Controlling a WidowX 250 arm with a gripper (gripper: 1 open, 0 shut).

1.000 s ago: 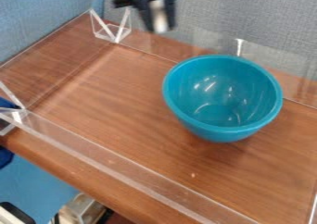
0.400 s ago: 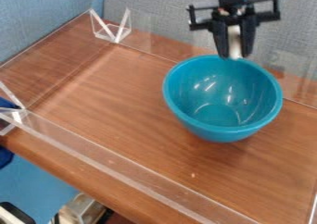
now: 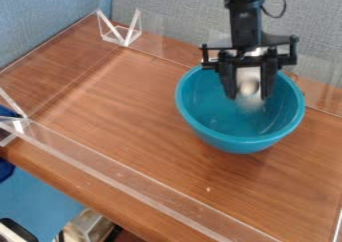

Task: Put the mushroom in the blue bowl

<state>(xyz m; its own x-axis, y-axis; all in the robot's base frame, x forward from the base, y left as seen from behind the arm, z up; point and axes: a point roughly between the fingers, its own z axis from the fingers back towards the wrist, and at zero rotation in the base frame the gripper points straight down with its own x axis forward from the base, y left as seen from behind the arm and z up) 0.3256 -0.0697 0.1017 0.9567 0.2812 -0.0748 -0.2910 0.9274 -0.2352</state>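
Mushroom held over or just released into the blue bowl

A large, glossy blue bowl (image 3: 241, 107) is set toward the far right corner of the wooden tabletop (image 3: 127, 111), its wide mouth turned upward so that a small thing can be caught from above. Over the opening, a black robot hand (image 3: 249, 84) is pointed straight down, its fingers spread apart. Between and just below them the small, pale mushroom (image 3: 249, 85) is seen, blurred, within the bowl's outline; whether it is still touched by a finger cannot be told. The hand is probably centred this way so that the mushroom will be caught by the deep walls if it bounces. Near the far left corner, a clear plastic corner piece of a see-through barrier (image 3: 120, 29) is seen. No brand, label or writing can be read.
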